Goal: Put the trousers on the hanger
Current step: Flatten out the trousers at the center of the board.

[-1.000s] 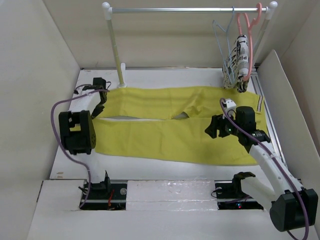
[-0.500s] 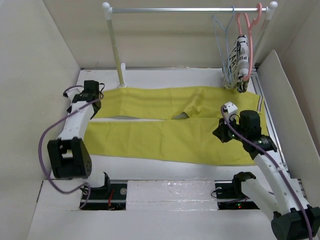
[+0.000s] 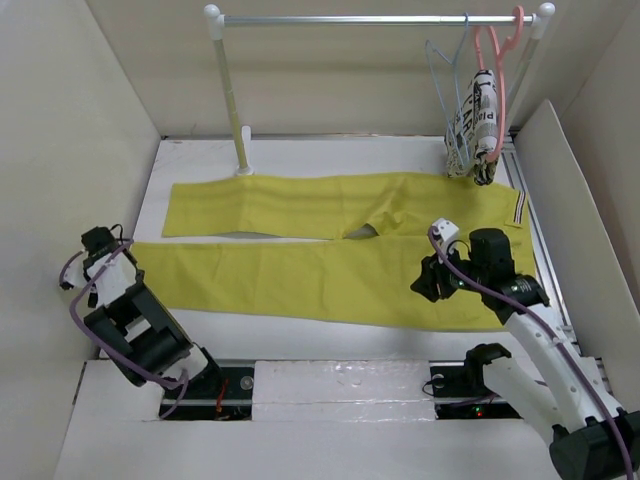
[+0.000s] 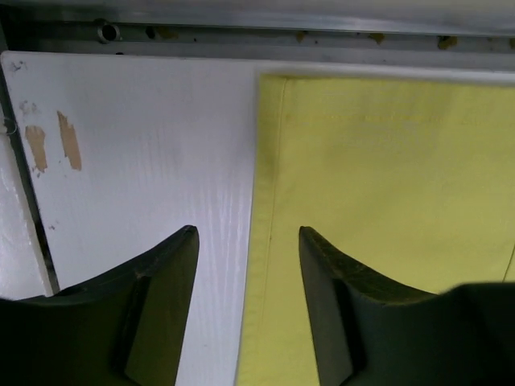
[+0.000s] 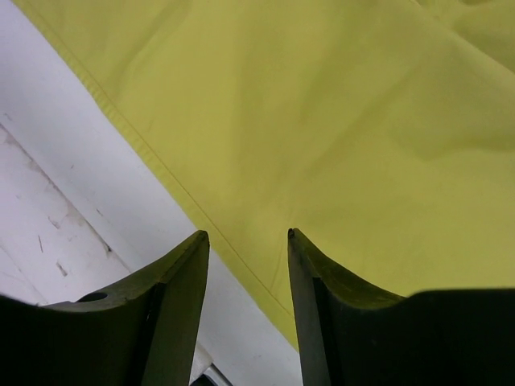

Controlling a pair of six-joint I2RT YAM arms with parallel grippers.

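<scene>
Bare table (image 3: 350,155) behind the trousers (image 3: 330,280), between rack post (image 3: 230,95) and printed cloth (image 3: 478,120).

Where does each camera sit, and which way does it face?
Top external: fixed above and behind the arms, looking down on the mustard-yellow cloth trousers lying flat on the white table, with the thin pale-blue wire hanger on the metal rail beyond; the left arm and right arm show.
Left wrist: looks down past the open left gripper at a trouser-leg hem.
Right wrist: looks down past the open right gripper at the trousers' side edge.
Shared: all views show trousers and table.
</scene>
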